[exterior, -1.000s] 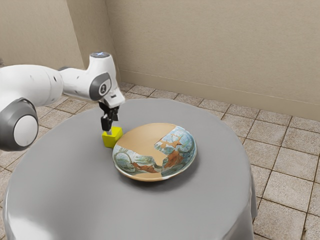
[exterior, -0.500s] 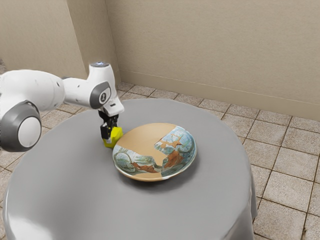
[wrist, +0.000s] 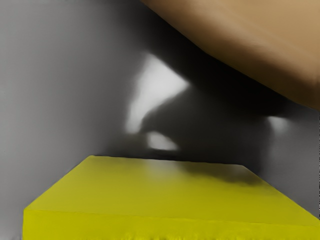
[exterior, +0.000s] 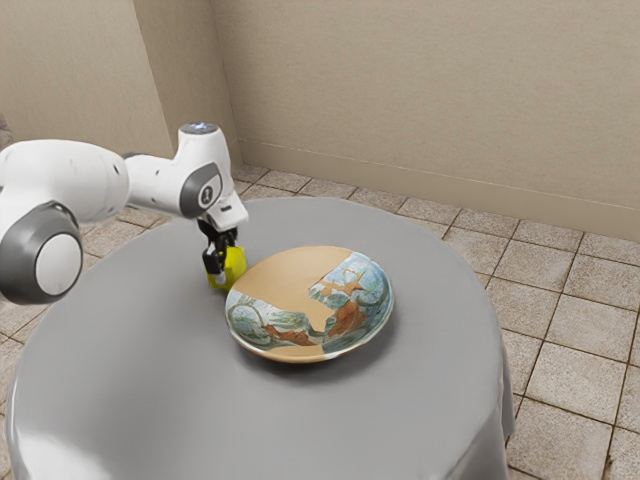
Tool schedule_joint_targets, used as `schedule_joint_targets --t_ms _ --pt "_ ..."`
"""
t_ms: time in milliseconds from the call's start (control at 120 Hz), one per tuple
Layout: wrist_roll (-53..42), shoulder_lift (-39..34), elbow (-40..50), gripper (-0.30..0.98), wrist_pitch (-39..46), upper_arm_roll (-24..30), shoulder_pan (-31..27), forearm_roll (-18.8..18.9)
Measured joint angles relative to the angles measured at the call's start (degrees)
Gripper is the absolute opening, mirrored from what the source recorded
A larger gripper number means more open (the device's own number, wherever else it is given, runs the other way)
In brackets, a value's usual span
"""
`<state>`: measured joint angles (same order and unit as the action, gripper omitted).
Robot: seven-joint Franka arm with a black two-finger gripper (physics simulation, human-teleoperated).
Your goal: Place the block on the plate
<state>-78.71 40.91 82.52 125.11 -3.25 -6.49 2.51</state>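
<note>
Hanging low over the table in the exterior view, the gripper is at the yellow block beside the plate, likely to carry it over. I can't tell whether its fingers are open or closed.

In the wrist view, the block sits under the gripper, near the plate, so the trip should be short.

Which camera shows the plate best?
The exterior view, because the plate is all there, round with painted patches and nothing in front. The wrist view has a big tan piece of its edge, cut off by the picture's border.
</note>
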Motion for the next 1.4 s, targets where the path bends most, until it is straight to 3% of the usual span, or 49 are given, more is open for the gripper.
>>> schedule_joint_targets --t_ms 275,550,825,1142,1400 --pt "0.03 -8.54 4.3 0.38 -1.06 -0.05 0.96 0.07" --pt "0.34 -16.01 9.9 0.38 -2.54 0.0 6.74 -0.22" --pt "1.09 -15.77 9.76 0.39 -3.93 0.02 13.07 -1.37" --pt "1.93 -11.5 9.98 0.39 -4.35 0.1 14.74 -2.42" --pt "2.29 -11.44 10.19 0.58 -4.76 0.15 14.72 -2.65"
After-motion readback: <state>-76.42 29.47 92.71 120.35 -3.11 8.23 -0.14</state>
